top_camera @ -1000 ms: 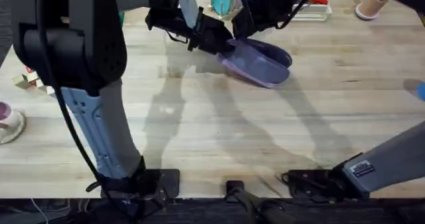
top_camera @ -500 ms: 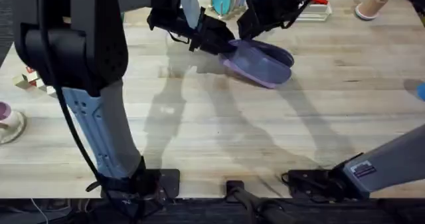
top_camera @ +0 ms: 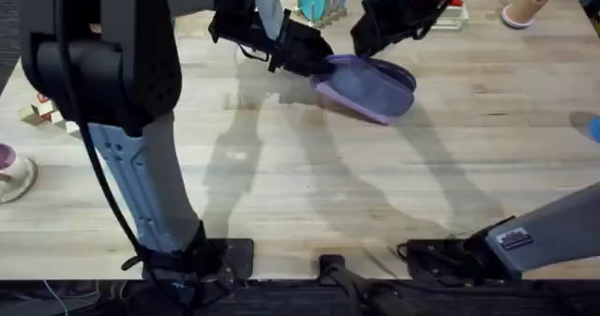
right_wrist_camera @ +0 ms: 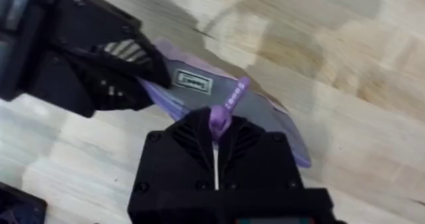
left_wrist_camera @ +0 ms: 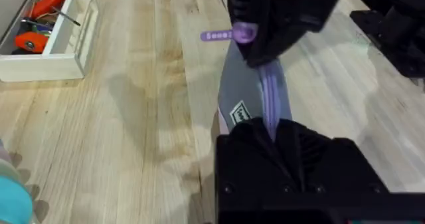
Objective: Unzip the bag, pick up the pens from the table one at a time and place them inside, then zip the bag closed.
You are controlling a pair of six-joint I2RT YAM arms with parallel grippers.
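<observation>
- The desk [top_camera: 281, 175], a broad light plank top, carries the work near the middle of its far edge, with both arms reaching in from the near edge.
- The bag [top_camera: 367, 86], a lavender pouch with a grey side panel, is held slanted above the desk a little right of centre toward the far edge, one end raised between the two grippers.
- The left gripper [top_camera: 314, 58] is closed on the bag's end nearest the desk's left edge; in the left wrist view its black fingers [left_wrist_camera: 292, 144] are pressed together on the purple seam strip.
- The right gripper [top_camera: 367, 37] sits over the bag's top, pinching the zip pull [right_wrist_camera: 222, 114], a small purple tab that rises from between its closed fingers in the right wrist view.
- A white tray [left_wrist_camera: 50, 34] of red tools stands well apart from the bag along the far edge; it is not part of the job.
- Handling, as a judgement: the bag looks light, soft and floppy, so it will sag and drag along unless one end is pinned while the zip is pulled. The seam end and the pull tab are the sensible holds; the fabric wall would just bunch up.
- The tab is thin and could slip from the fingers under a hard tug.
- Whether the zip is open or shut cannot be told, and where the pens are cannot be told.
</observation>
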